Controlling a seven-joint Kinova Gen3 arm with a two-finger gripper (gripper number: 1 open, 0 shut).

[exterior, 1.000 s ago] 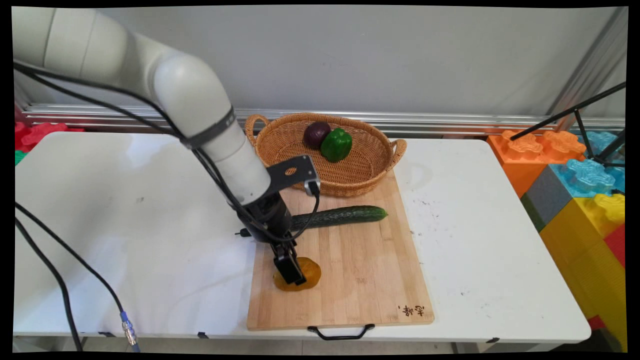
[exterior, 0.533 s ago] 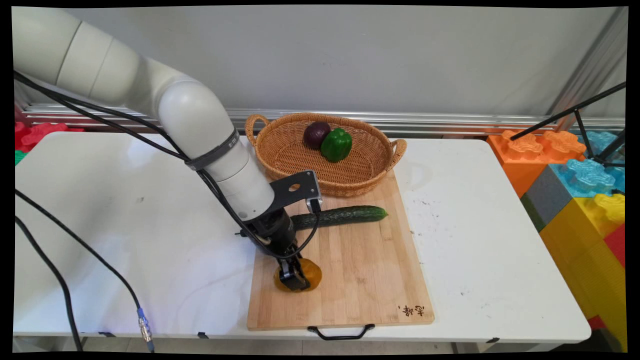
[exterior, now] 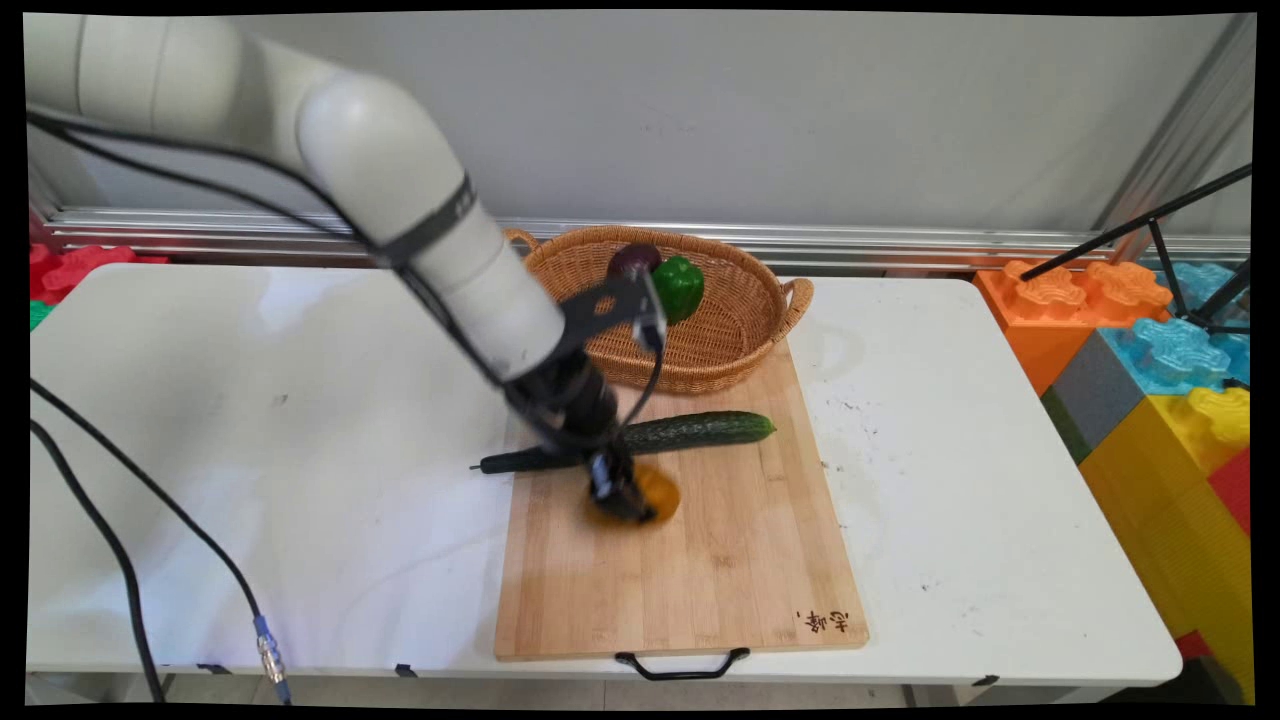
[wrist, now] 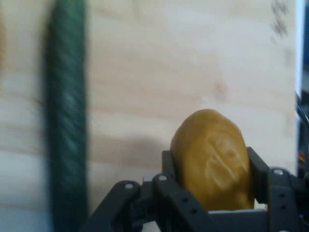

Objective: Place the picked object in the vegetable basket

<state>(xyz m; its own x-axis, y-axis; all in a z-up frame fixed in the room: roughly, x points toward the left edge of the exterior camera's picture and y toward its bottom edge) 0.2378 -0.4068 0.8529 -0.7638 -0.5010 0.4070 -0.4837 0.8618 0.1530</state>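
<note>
Wooden cutting board [exterior: 700,570] on white table [exterior: 300,480]. Gripper [exterior: 622,497] clamped on yellow-brown potato [wrist: 212,157], lifted above board middle. Dark green cucumber [exterior: 690,432] just beyond at 12 o'clock, lying across board. Farther, wicker basket [exterior: 740,340] holds green pepper [exterior: 680,287] and purple onion [exterior: 632,260], touching.

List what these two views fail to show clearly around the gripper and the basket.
- Potato: its lower part is hidden by the gripper in the hand view; blurred in the main view.
- Cucumber: the arm covers its middle in the main view; the hand view's edges cut both ends.
- Purple vegetable in the basket: half hidden by the arm's black bracket in the main view.
- Burnt mark on the cutting board: too small to read.
</note>
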